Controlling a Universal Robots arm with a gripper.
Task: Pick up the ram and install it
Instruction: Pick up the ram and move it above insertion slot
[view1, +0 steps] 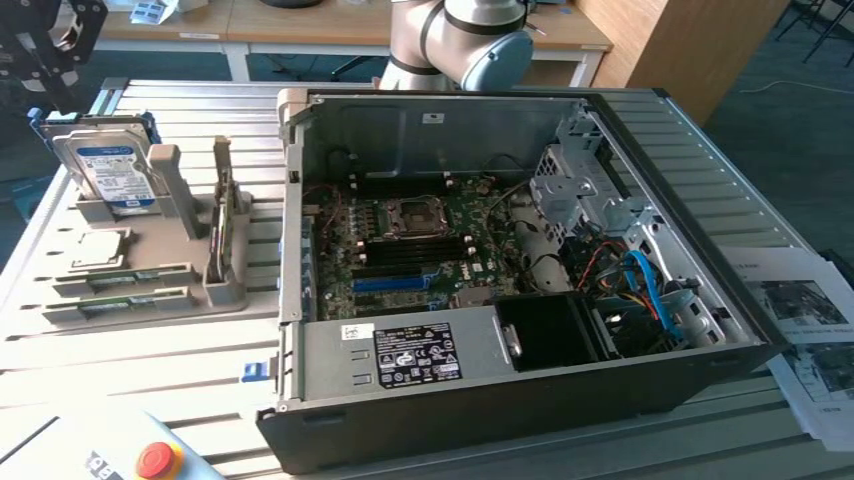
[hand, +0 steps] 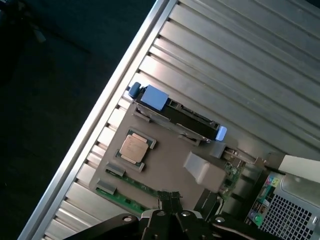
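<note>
Two ram sticks lie flat in slots along the near edge of the grey holder tray (view1: 167, 312), at the exterior view's left. One ram (view1: 123, 297) shows its thin green edge, and the wrist view shows the same green ram (hand: 126, 200) just beside my fingertips. My gripper (view1: 54, 78) hangs high above the tray's far left corner, clear of everything. In the wrist view my gripper (hand: 170, 202) is shut with nothing between its fingers. The open computer case (view1: 747, 352) shows its motherboard with black memory slots (view1: 400, 283).
The tray also carries an upright hard drive (view1: 112, 178) with a blue-white label, a square processor chip (view1: 100, 248) and an upright card (view1: 220, 215). A red stop button (view1: 158, 460) sits near the table's front edge. Papers (view1: 807, 330) lie at the exterior view's right.
</note>
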